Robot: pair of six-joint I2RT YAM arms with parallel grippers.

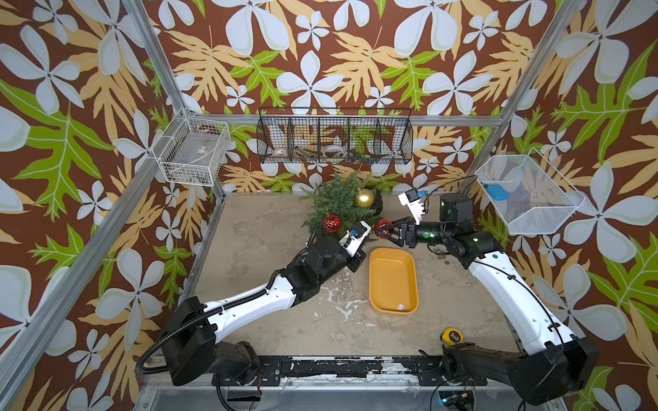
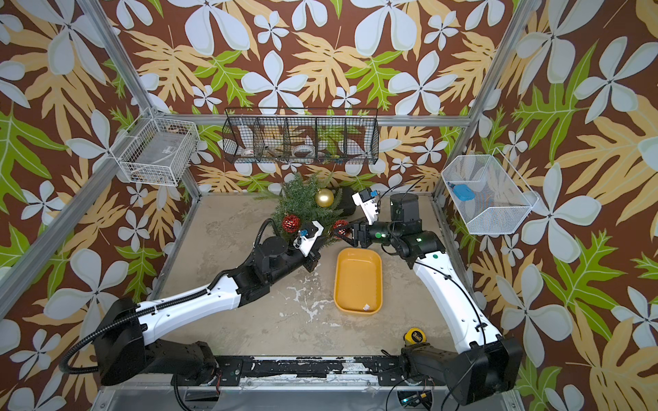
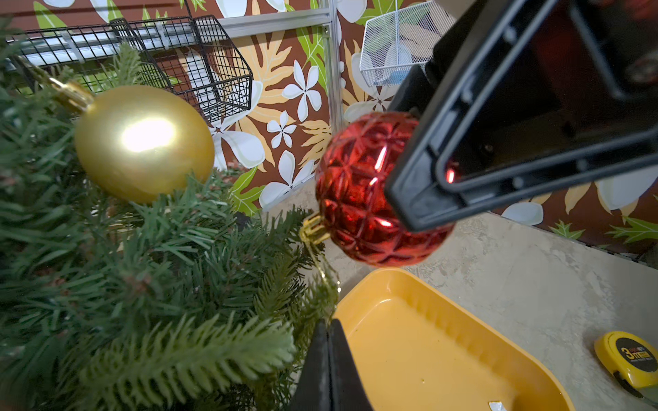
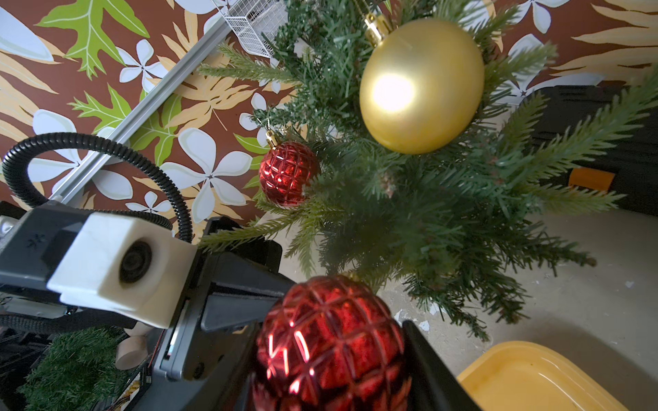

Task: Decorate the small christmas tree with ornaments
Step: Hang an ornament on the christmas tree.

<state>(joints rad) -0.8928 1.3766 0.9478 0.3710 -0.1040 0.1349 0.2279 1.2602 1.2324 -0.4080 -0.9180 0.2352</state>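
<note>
Nearest the robot's base, a round yellow tape measure (image 1: 452,336) lies on the mottled grey bench (image 1: 270,320), well apart from the work. Further in sits an oblong yellow plastic tray (image 1: 393,281), holding no ornaments. Just beyond its far rim the left fingers (image 3: 317,366) are pressed shut beside the tree's outer sprigs, well above the bench. A thin gold thread runs from the held ball's cap toward them, but I cannot tell whether they pinch it.

The right fingers (image 3: 416,199) clamp a faceted red bauble (image 1: 381,226) across its body, clear of the bench. Its gold cap points at the small bushy green Christmas tree (image 1: 336,204), just beside the outer sprigs. As I judge it, the round shell could slip from that grip. Letting go before the thread catches a branch would drop it toward the tray, and a hard push could tip the tree.

Further back, a second faceted red bauble (image 1: 331,222) and a smooth gold bauble (image 1: 364,198) hang in the branches.
</note>
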